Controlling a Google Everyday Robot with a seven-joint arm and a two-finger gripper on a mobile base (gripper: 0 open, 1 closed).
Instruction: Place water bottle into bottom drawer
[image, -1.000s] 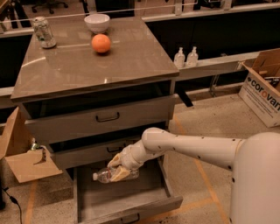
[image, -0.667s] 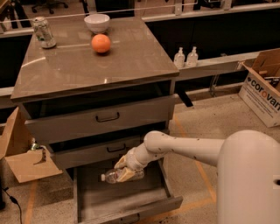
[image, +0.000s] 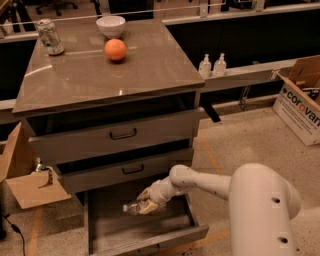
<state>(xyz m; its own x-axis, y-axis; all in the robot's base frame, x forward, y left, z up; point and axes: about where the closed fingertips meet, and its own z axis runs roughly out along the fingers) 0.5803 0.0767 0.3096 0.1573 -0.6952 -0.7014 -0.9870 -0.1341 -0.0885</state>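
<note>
The water bottle is a small clear bottle lying on its side, low inside the open bottom drawer. My gripper is down in that drawer, shut on the bottle's middle, with the bottle pointing left. My white arm reaches in from the lower right. The drawer is pulled out below the two upper drawers with black handles.
On the cabinet top stand a silver-green can, a white bowl and an orange. Two pump bottles stand on a ledge to the right. Cardboard boxes lie at the far right and at the left.
My gripper and the bottle have moved lower and slightly right, deeper into the open bottom drawer. The drawers have not moved.
</note>
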